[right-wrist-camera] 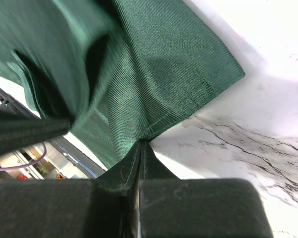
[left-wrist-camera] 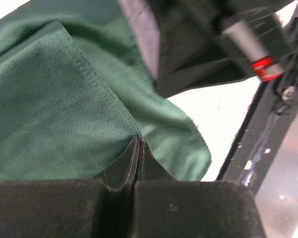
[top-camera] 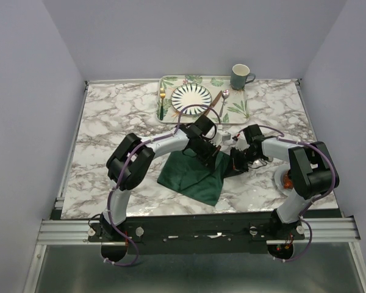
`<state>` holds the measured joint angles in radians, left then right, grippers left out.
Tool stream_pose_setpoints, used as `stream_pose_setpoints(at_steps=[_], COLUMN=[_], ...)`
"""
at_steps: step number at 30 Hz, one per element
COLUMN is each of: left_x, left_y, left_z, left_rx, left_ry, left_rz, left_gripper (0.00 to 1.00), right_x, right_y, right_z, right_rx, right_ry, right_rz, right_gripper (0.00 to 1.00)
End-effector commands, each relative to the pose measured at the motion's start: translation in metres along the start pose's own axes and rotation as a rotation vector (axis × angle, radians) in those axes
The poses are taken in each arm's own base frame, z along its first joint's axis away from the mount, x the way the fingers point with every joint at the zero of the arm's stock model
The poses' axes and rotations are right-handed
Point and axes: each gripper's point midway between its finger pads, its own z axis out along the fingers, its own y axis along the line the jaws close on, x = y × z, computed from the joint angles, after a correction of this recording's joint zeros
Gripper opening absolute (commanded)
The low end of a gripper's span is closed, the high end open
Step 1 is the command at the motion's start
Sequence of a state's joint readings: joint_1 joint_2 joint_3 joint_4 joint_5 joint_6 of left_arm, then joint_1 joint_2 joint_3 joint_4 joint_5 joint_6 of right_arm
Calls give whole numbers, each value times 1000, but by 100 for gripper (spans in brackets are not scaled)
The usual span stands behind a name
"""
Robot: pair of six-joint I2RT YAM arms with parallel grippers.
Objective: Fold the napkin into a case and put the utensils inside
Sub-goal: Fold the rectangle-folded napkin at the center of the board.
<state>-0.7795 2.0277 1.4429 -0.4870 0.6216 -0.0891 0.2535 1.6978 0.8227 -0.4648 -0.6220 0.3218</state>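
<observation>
From above, the leaf-patterned tray [top-camera: 236, 111] sits at 12 o'clock on the marble table [top-camera: 110, 122]. It holds the striped plate [top-camera: 191, 97], with the gold fork [top-camera: 162, 101] at the plate's 9 o'clock and the knife [top-camera: 213, 104] and spoon [top-camera: 222, 101] at its 3 o'clock. A green mug [top-camera: 240, 77] stands at the tray's 1 o'clock corner. The napkin [top-camera: 192, 174] lies rumpled toward 6 o'clock. Its near corner is close to the table edge, and bare marble lies at its 9 o'clock. The left gripper [top-camera: 216, 160] and right gripper [top-camera: 234, 162] meet at its 2 o'clock side.

In the left wrist view, the jaws are closed, pinching the napkin's hemmed edge. The table's dark edge runs at 3 o'clock.

In the right wrist view, the jaws are clamped on a napkin edge. A free corner points to 2 o'clock over the marble.
</observation>
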Motion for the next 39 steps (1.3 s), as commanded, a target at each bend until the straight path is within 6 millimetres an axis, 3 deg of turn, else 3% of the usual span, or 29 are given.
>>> stream_pose_setpoints(at_steps=[1, 8, 13, 22, 23, 25, 26, 27, 28, 30, 32, 36, 37, 39], left_x=[-8, -10, -15, -14, -14, -13, -16, -19, -12, -20, -16, 9, 19, 29], left_y=[-24, -26, -38, -32, -32, -33, -36, -37, -38, -41, -42, -25, -13, -8], left_z=[10, 14, 19, 27, 27, 24, 16, 10, 6, -18, -38, -68, -73, -85], left_rx=[82, 95, 156, 143, 140, 145, 150, 158, 170, 178, 173, 97, 75, 59], left_ry=[-6, -7, -18, -14, -16, -19, -37, -55, -51, -105, -125, -89, -84, -91], left_rz=[-11, -44, -139, -177, -176, -173, -160, -148, -156, -129, -106, -121, -155, -184], left_gripper=[0, 0, 0, 0, 2, 17, 25, 39, 44, 54, 59, 63, 64, 67], right_x=[7, 7, 7, 7, 6, 6, 6, 3, 4, 4, 7, 12, 14, 6], right_y=[-15, -14, -14, -13, -12, -11, -10, -6, -4, 3, 10, 16, 18, 26], right_z=[2, 1, 2, 0, 0, -2, -4, -8, -12, -20, -30, -44, -47, -54], right_rx=[61, 58, 54, 54, 53, 54, 54, 51, 52, 36, 29, 33, 31, 15], right_ry=[12, 7, 15, 8, 5, 9, 10, -1, 3, -3, 2, -5, -1, -35], right_rz=[11, 4, 6, -6, -11, -11, -18, -31, -32, -69, -102, -159, -167, -204], right_gripper=[8, 8, 8, 8, 9, 13, 15, 18, 20, 32, 36, 39, 39, 41])
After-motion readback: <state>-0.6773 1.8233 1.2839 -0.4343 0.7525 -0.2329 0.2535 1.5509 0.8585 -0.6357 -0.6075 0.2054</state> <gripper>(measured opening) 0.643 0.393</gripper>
